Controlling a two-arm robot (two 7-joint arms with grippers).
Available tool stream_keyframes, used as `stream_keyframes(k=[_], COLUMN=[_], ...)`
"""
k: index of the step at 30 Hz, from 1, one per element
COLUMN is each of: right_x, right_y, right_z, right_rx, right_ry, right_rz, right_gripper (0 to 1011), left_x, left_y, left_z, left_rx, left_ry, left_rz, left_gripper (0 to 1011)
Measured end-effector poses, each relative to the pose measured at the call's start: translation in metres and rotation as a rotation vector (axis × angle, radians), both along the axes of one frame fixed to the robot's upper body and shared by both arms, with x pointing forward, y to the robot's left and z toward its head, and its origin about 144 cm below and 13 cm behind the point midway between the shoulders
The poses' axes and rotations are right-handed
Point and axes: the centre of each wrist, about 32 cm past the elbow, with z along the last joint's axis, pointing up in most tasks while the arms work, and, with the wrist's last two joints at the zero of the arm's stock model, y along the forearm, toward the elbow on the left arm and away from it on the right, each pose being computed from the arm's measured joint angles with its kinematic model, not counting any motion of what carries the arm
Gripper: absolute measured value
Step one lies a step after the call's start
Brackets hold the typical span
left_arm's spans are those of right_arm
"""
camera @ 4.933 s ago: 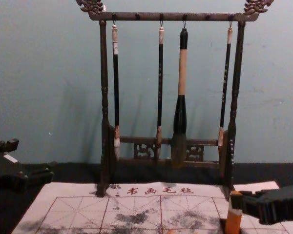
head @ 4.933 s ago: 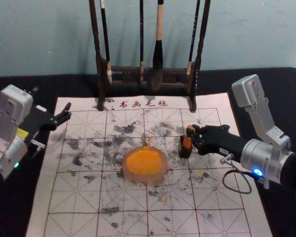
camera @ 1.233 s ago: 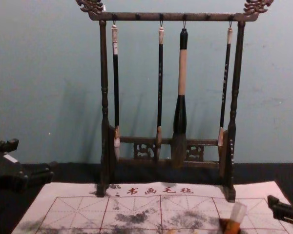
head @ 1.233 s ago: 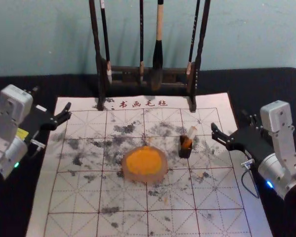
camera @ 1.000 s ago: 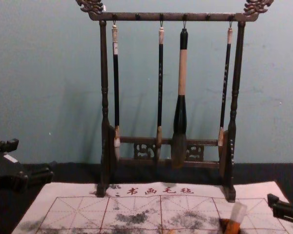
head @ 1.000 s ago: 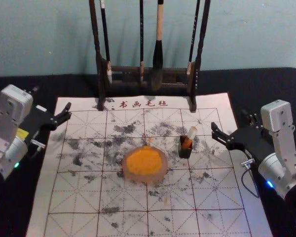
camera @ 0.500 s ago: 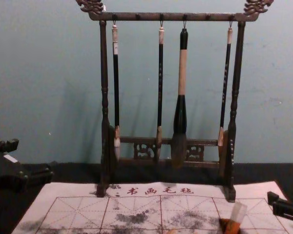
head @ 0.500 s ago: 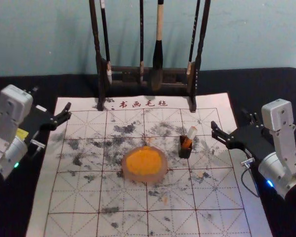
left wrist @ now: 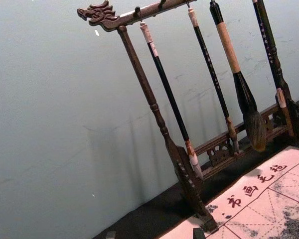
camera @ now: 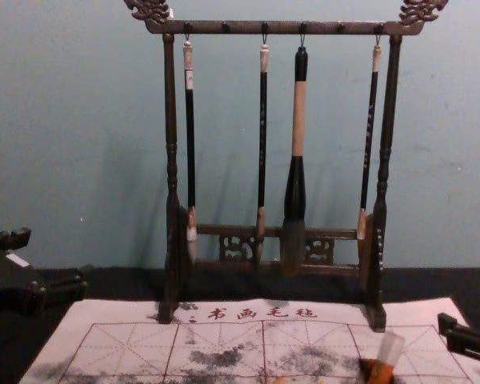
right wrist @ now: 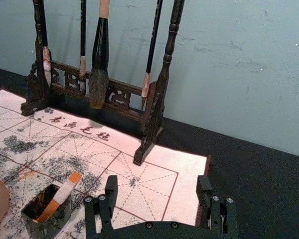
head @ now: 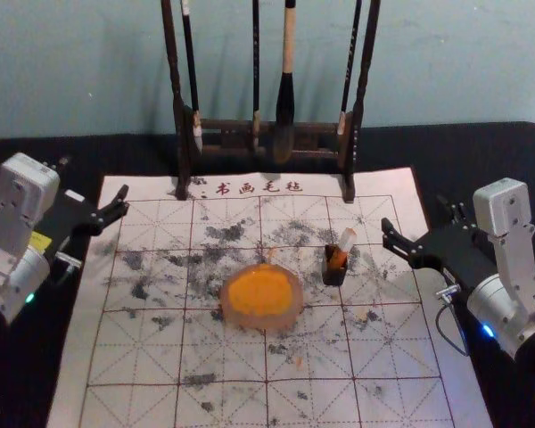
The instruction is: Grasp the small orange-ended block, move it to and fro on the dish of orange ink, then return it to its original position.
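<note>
Paper mat spreads over the dark table, red grid lines and black smudges on it. Dish of orange ink sits on the mat, near its middle. Small dark cup stands just beyond the dish and to its right, the two apart. Block is inside the cup, tilted, its upper part sticking out past the rim and leaning to the right; right wrist view gives an orange top, a white band and orange again lower down.

Right gripper is by the mat's right edge, apart from the cup, fingers spread and released. Left gripper parked by the mat's far left corner, fingers also spread, released.

Red characters run along the mat's far edge. Wooden rack stands behind them, four brushes hanging tips down. Plain wall at the back.
</note>
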Motion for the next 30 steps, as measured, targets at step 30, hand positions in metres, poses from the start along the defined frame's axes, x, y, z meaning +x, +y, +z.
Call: stream_keyframes(k=[30], right_x=[0.0], right_y=[0.0], right_z=[0.0001], right_rx=[0.0], right_ry=[0.0], right_rz=[0.0], right_gripper=[1003], left_x=[0.0], left_y=[0.0], left_z=[0.0], left_rx=[0.0], left_ry=[0.0], left_rz=[0.0], left_gripper=[1001])
